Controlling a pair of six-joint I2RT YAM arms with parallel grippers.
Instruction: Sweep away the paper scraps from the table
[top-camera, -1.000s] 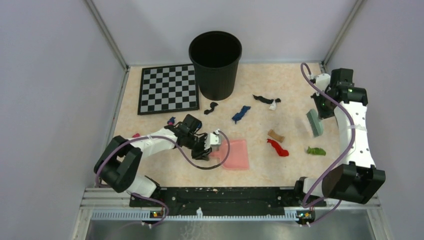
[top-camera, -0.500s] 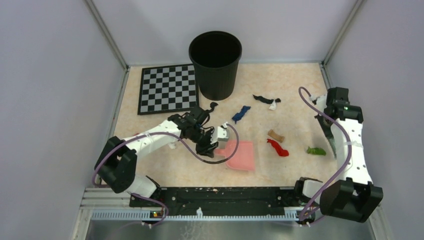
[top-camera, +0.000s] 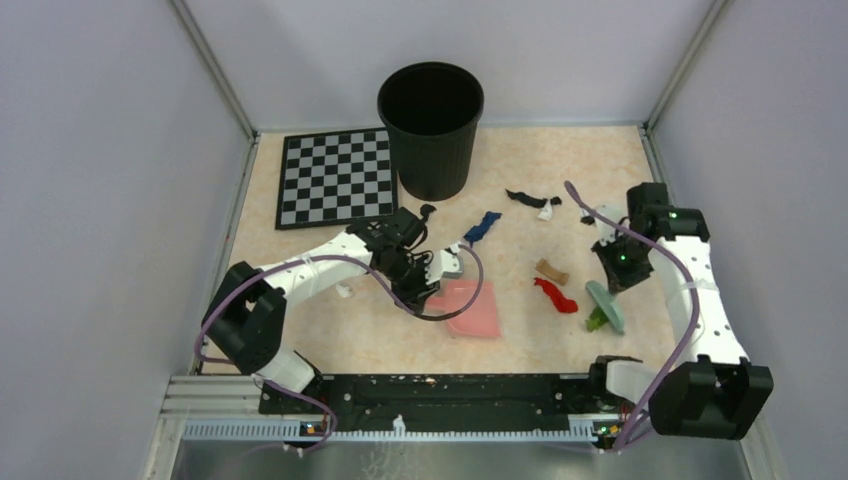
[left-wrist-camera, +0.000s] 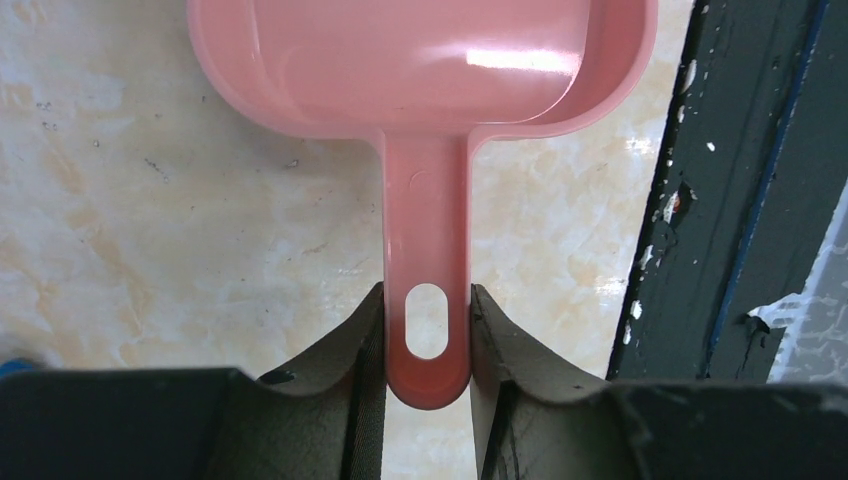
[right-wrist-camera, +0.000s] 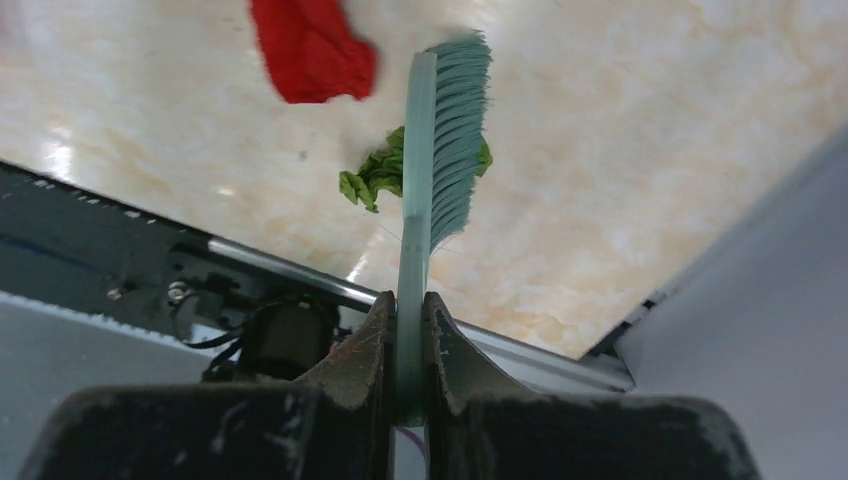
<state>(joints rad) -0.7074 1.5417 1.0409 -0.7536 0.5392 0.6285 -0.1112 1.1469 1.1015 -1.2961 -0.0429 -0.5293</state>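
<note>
Green scrap (right-wrist-camera: 372, 178) at the brush (right-wrist-camera: 455, 130) clamped in the right jaws may scatter short of the pink dustpan (left-wrist-camera: 420, 100), clamped by the left jaws well apart.

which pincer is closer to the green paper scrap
Right. The right pincer holds a brush whose bristles are at the green scrap. The left pincer grips the dustpan handle, far off past the red scrap.

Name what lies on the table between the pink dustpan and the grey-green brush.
Top view: a red paper scrap lies between the dustpan and the brush, with a tan scrap slightly farther back.
</note>
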